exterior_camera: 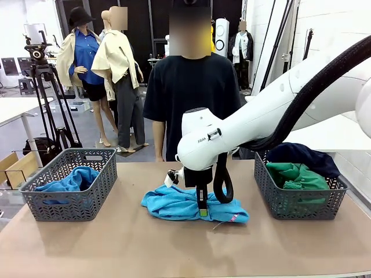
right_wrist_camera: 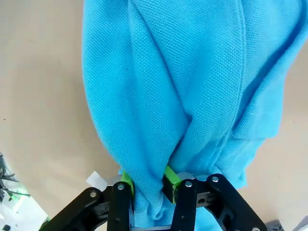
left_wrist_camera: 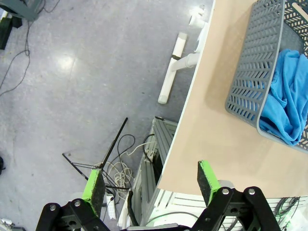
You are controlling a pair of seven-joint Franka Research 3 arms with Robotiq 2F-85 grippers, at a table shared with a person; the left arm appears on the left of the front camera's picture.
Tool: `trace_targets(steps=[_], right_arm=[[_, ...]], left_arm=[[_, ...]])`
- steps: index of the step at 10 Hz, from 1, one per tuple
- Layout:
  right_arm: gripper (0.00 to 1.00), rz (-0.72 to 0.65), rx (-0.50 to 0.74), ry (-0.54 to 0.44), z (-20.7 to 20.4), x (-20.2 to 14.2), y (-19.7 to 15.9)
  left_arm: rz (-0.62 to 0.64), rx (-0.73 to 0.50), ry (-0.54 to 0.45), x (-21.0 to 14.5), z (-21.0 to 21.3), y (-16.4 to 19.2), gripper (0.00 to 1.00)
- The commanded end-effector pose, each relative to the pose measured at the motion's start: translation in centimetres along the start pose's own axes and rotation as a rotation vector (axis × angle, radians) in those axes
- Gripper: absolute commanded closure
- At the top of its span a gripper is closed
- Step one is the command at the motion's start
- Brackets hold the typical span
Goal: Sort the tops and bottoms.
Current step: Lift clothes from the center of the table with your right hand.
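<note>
Right tool [right_wrist_camera: 147, 185] | pinching turquoise garment [right_wrist_camera: 192, 86] | fold bunched between pads, on table [exterior_camera: 116, 243]

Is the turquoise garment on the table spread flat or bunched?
Bunched. The turquoise garment lies crumpled between the baskets, and the right gripper pinches a fold of it.
</note>
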State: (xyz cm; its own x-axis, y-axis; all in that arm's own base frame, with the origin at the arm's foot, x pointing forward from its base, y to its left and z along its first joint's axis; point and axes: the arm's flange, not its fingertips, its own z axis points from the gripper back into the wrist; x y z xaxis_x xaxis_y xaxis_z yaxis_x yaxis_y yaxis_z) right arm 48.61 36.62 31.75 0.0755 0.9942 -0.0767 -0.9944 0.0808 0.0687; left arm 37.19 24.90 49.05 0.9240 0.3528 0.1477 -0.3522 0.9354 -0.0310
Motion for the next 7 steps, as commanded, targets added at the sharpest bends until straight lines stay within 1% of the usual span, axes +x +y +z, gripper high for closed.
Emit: trace_targets(steps=[1, 3, 4, 5, 7], right_arm=[[1.00, 0.012, -0.014, 0.029, 2.0, -0.5, -0.6], [1.00, 0.000, -0.033, 0.034, 5.2, -0.7, -1.6], [1.00, -0.007, -0.057, 0.019, 8.2, -1.3, -2.0], [1.00, -0.001, -0.100, 0.021, 12.2, -2.0, -2.3], [1.00, 0.016, -0.156, -0.039, 21.9, -3.3, -2.7]], left_arm=[[0.000, -0.006, 0.003, -0.1, 0.0, 0.2, 0.00], [0.000, -0.006, 0.003, -0.1, 0.0, 0.2, 0.00], [0.000, -0.006, 0.003, -0.1, 0.0, 0.2, 0.00], [0.000, -0.006, 0.003, -0.1, 0.0, 0.2, 0.00], [0.000, -0.006, 0.003, -0.1, 0.0, 0.2, 0.00]])
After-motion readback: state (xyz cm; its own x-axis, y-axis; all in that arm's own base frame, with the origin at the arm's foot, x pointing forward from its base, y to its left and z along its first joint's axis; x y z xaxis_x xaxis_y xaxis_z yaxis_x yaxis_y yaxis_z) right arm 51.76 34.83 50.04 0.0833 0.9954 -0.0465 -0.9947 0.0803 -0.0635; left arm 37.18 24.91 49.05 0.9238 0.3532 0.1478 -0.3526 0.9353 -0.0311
